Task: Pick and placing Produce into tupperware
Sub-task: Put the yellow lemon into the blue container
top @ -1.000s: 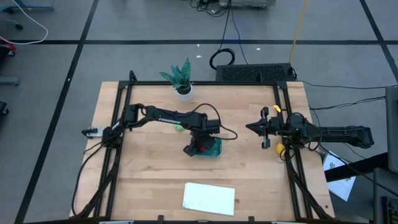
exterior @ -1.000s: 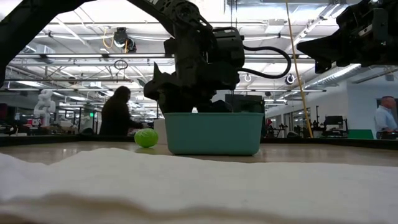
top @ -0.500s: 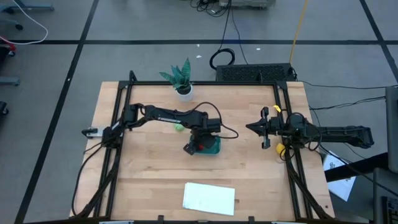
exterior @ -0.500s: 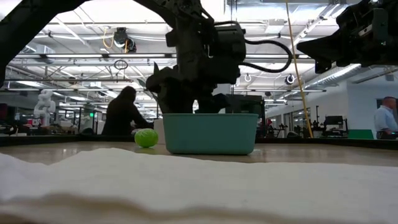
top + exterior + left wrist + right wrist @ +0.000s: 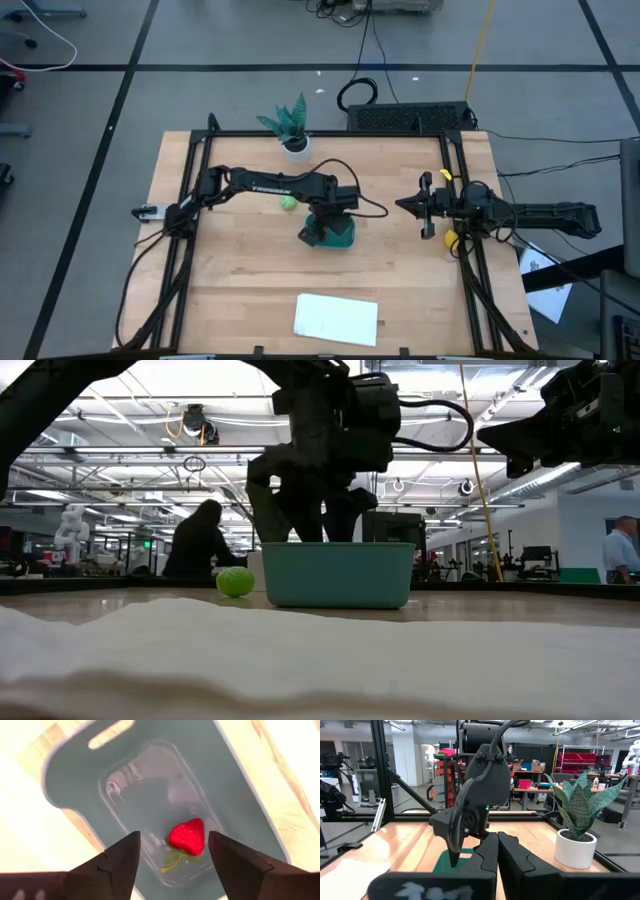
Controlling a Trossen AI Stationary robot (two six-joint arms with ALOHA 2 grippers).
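Wooden worktop under an open lab hall. Left claw spread wide and empty, directly above the tupperware. Red strawberry lying loose on the tupperware floor. Round green piece next, probably: just beside the tupperware toward the potted plant, nearer the left arm. Yellow piece not clearly identifiable. Right claw well away from the tupperware, raised and idle, fingers pressed together on nothing.
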